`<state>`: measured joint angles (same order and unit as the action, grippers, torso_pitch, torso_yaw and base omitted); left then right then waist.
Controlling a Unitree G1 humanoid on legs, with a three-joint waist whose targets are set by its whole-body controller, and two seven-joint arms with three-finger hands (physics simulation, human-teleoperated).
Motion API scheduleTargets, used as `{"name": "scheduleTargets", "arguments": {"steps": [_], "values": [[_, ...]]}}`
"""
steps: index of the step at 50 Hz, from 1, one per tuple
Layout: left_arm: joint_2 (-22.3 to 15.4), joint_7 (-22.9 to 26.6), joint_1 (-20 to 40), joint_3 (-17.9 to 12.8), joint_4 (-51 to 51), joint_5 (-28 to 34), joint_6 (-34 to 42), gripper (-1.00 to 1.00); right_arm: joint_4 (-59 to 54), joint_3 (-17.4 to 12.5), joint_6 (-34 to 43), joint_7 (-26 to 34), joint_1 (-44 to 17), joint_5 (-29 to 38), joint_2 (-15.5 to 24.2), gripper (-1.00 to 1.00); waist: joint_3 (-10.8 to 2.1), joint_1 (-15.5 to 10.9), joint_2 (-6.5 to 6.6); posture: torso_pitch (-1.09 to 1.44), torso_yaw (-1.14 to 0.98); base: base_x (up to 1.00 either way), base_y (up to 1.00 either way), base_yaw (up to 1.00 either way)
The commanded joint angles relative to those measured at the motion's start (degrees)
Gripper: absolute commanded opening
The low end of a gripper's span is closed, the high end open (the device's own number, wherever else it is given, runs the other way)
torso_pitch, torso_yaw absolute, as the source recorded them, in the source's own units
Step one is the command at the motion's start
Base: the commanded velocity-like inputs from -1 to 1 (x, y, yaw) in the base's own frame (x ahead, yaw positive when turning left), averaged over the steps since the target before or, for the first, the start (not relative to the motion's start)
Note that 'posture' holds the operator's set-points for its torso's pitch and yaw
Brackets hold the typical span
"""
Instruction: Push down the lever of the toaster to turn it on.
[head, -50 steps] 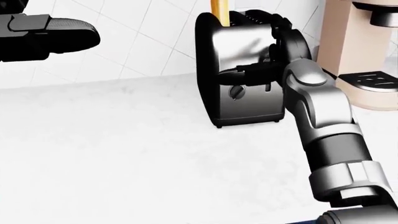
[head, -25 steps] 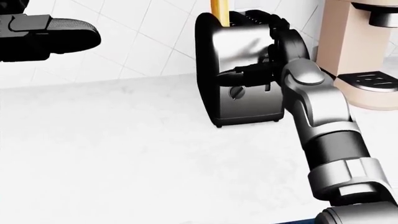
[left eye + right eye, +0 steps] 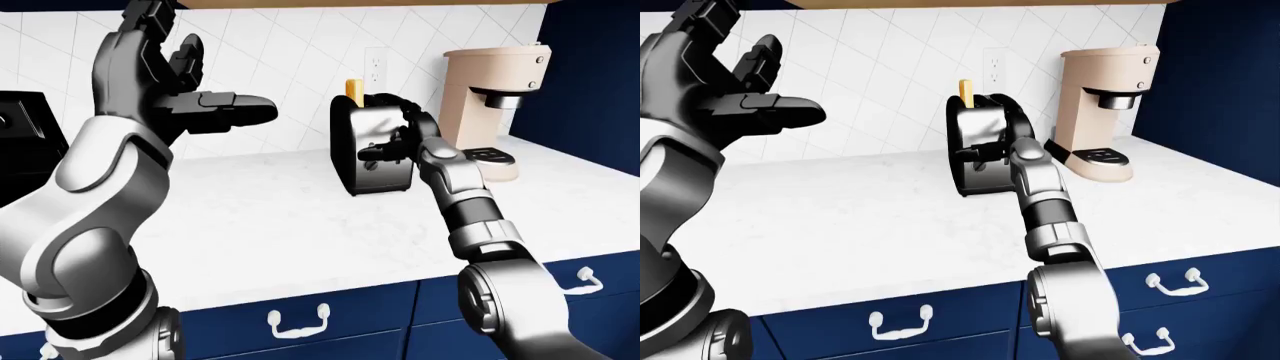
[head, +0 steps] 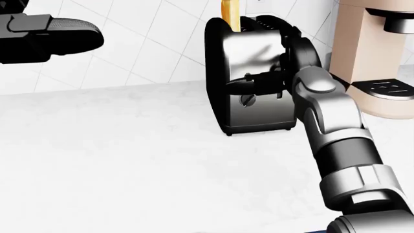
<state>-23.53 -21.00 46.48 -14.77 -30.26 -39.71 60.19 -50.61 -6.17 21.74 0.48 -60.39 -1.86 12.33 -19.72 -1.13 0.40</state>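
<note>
A black and chrome toaster [image 4: 249,53] stands on the white counter [image 4: 129,160] against the tiled wall, with a yellow slice of bread [image 4: 230,12] sticking up from a slot. My right hand [image 4: 258,81] presses on the toaster's end face just above a round knob [image 4: 248,100]. Its fingers [image 4: 239,83] stretch across the face and are not closed round anything. The lever is hidden behind the hand. My left hand [image 3: 215,109] hangs open and raised, well left of the toaster, holding nothing.
A beige coffee machine [image 4: 382,53] stands close to the toaster's right. A black appliance [image 3: 20,142] sits at the left edge in the left-eye view. A wall outlet [image 3: 376,60] is above the toaster. Blue drawers with white handles [image 3: 298,321] lie under the counter.
My right hand has slid a little down the toaster's end face, toward the knob. The head view has shifted slightly, so the toaster sits lower in it. The left hand has held still.
</note>
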Motion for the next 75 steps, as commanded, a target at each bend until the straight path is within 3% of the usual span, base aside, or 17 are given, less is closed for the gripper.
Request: {"name": "scheduleTargets", "arguments": {"steps": [1,75], "values": [[-0.5,-0.1,1.7,-0.6,-0.4,0.1,-1.3,1.00,-0.4,0.1,1.2,0.3,-0.9,-0.3,0.0,1.00,0.11,0.0,0.20,-0.50,0.00,0.00,0.00,0.00],[-0.6,-0.3,1.9,-0.2,-0.4,-0.2,-1.6,1.00,-16.3,-0.6,-10.7,-0.4,1.8,-0.1,-1.4,1.00,-0.05,0.0,0.23,-0.50,0.00,0.00,0.00,0.00]]}}
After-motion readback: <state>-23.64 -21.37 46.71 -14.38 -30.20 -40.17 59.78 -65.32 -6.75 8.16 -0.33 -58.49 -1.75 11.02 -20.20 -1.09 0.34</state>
